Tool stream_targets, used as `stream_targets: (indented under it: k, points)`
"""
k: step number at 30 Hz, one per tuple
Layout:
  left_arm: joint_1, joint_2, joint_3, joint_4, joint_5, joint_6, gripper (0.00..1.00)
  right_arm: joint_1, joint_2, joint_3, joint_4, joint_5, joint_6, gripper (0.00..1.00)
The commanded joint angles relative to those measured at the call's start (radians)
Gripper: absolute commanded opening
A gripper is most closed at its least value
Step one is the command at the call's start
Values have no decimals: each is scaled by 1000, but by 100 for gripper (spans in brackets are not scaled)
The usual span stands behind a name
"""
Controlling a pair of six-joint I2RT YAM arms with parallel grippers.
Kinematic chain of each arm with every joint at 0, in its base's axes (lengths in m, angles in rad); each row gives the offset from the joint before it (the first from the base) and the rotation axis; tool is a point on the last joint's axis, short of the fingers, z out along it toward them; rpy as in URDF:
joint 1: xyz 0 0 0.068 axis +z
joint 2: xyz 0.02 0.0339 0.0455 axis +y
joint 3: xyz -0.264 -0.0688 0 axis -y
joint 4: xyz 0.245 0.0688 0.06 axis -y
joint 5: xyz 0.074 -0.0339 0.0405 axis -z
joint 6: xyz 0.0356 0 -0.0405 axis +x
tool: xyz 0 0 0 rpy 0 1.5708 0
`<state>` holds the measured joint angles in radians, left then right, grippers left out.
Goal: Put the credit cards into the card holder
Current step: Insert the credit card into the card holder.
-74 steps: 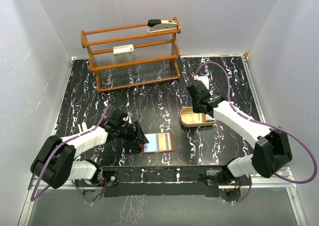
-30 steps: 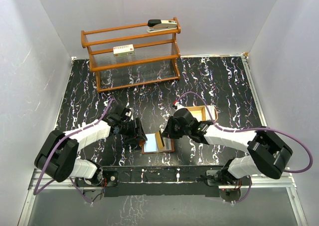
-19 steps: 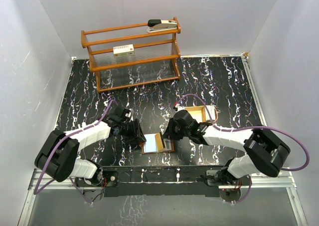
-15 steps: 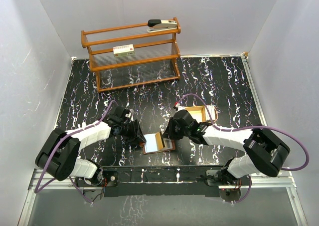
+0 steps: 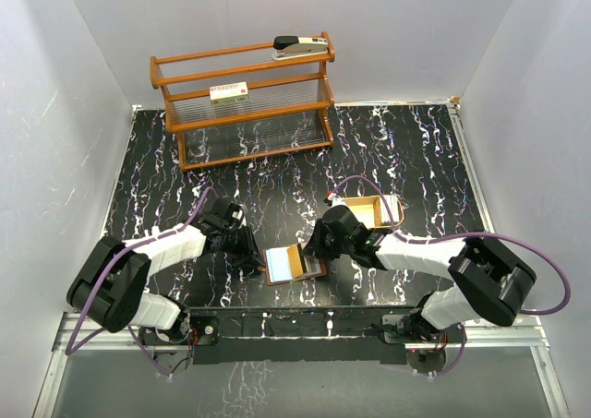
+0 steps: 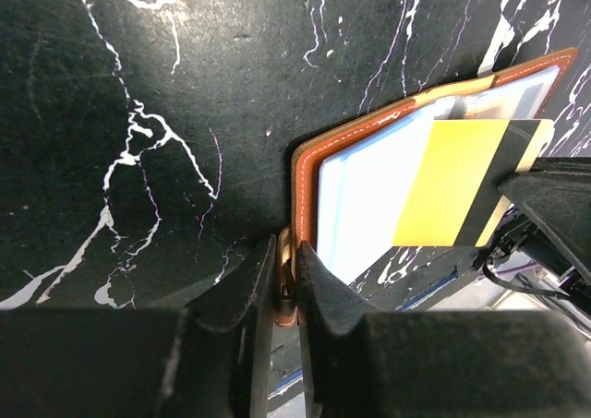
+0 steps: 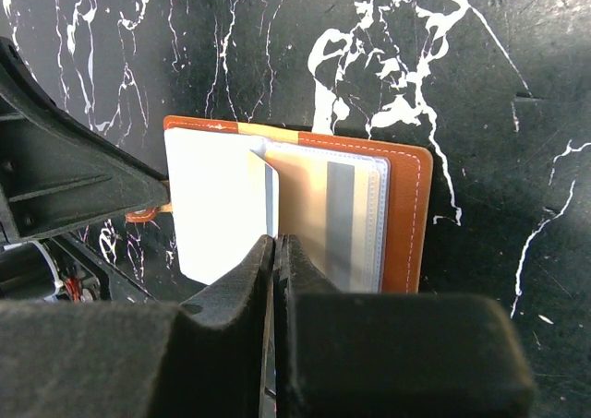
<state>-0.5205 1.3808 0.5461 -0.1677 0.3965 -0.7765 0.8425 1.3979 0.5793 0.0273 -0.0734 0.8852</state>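
Top view: the brown stitched-leather bifold wallet [image 5: 277,268] is lying open, flat on the glossy black white-veined surface [image 5: 406,150], near its front edge.

Left wrist: the left hand [image 6: 286,263] is pinching the wallet's small snap tab.

Right wrist: the right hand [image 7: 277,244] is clamping a thin flat plastic card [image 7: 261,195] edge-on over the wallet's clear pockets.

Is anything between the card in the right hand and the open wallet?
Nothing visible. The right hand holds the card directly over the open wallet; the left hand only pinches the tab at its edge.
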Motion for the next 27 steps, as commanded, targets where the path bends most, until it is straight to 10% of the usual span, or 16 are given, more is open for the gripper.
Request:
stream_targets:
  k: [1,27]
  points:
    - [-5,4,-10,-46,-36,17,11,4,0,-13,18,40,-4,0]
    - [-5,30,15,-82,-71,55,0,-4,72,74,-100,100,-207,0]
